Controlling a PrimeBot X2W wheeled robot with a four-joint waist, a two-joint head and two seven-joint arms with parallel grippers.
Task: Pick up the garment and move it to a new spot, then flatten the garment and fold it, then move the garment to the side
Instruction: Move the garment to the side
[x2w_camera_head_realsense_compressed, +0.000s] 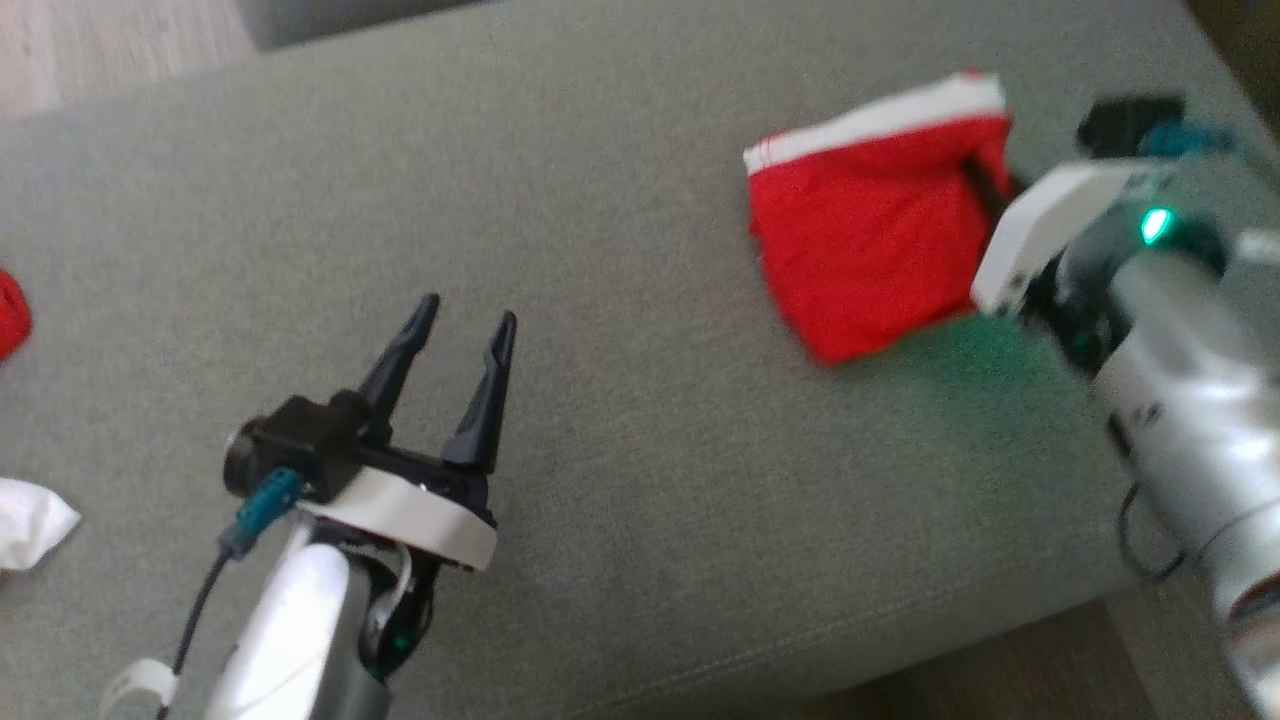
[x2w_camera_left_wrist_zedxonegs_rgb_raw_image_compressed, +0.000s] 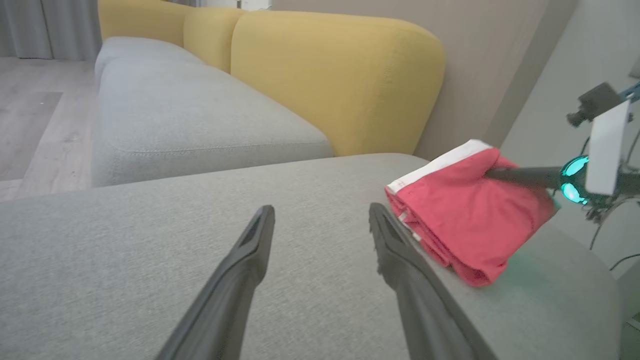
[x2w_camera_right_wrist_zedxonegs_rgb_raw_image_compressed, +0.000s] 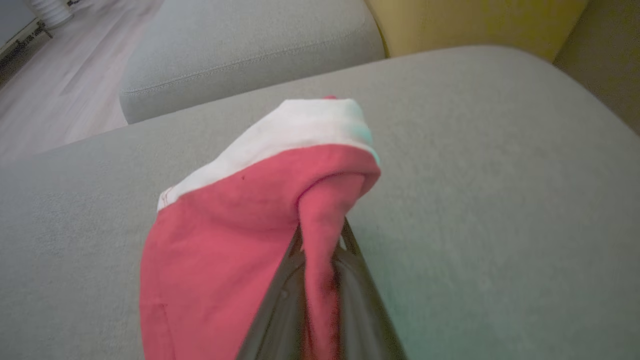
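**Folded red garment (x2w_camera_head_realsense_compressed: 860, 250) pinched at its edge, near the grey cushion's (x2w_camera_head_realsense_compressed: 620, 480) far right corner**

The cushion spreads under everything. The garment, red cloth with a white band (x2w_camera_head_realsense_compressed: 880, 120), lies folded on it. It looks light, soft and floppy, so I judge it will sag open if lifted by one point — the doubled fold beside the band is the sounder hold. My right gripper (x2w_camera_right_wrist_zedxonegs_rgb_raw_image_compressed: 322, 235) is closed tight on a ridge of red cloth at the garment's right edge. My left gripper (x2w_camera_head_realsense_compressed: 469, 310) stands fully spread, holding nothing, over the cushion's near left.
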